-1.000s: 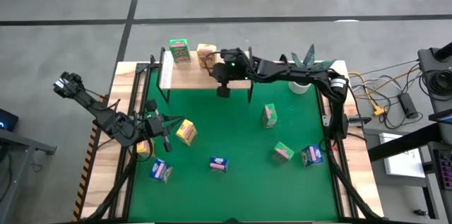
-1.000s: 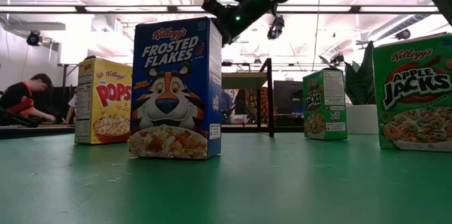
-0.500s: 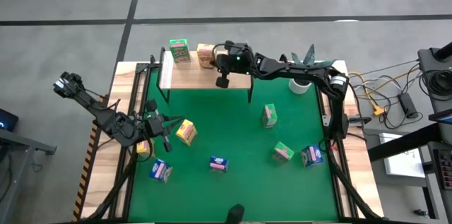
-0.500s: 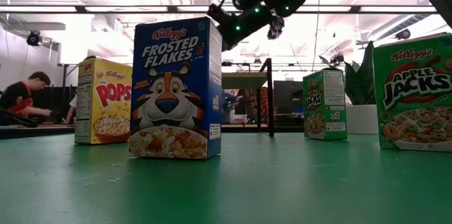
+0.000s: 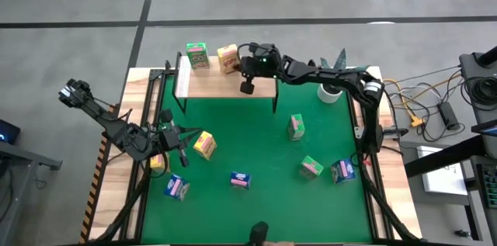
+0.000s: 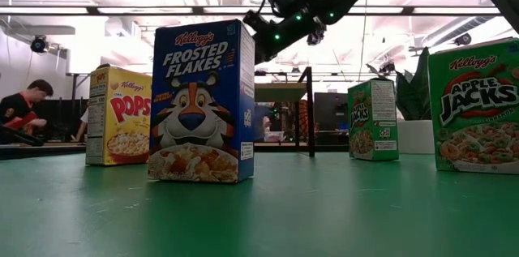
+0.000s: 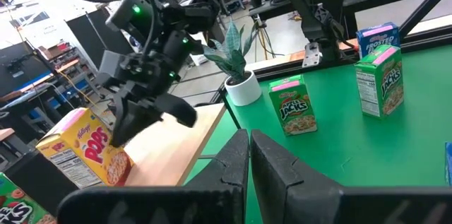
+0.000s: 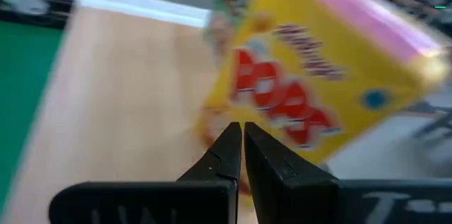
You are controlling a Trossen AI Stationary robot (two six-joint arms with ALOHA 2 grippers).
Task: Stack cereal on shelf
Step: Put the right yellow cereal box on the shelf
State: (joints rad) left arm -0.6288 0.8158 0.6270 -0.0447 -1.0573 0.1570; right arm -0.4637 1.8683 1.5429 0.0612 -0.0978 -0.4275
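The shelf (image 5: pixel 210 83) stands at the mat's far edge with a green box (image 5: pixel 196 54) and a yellow box (image 5: pixel 227 58) on its plank. My right gripper (image 5: pixel 239 65) is shut and reaches over the shelf. Its tips (image 8: pixel 241 131) are right before the yellow box's printed face (image 8: pixel 311 104). My left gripper (image 5: pixel 183 140) is shut and waits at the mat's left side beside another yellow box (image 5: pixel 204 145). On the mat lie two green boxes (image 5: pixel 296 126) (image 5: pixel 311 168), three blue ones (image 5: pixel 177 188) (image 5: pixel 241 179) (image 5: pixel 342 171) and two yellow ones (image 5: pixel 158 162). My right gripper points its shut fingertips (image 8: pixel 232 139) at the printed face of the yellow box (image 8: pixel 282 111), roughly level from the table's right side. I cannot tell whether they touch it. The box stands on the shelf plank (image 8: pixel 127 83).
A potted plant (image 5: pixel 334 75) stands at the far right corner beside the shelf. In the low view a blue box (image 6: pixel 203 103) and a green box (image 6: pixel 474 107) stand close to the camera. People sit in the room behind (image 6: pixel 28 107). Cables lie right of the table (image 5: pixel 427 114).
My right gripper has moved toward the table's far edge over the shelf plank, staying by the yellow box. The boxes on the mat have kept their places.
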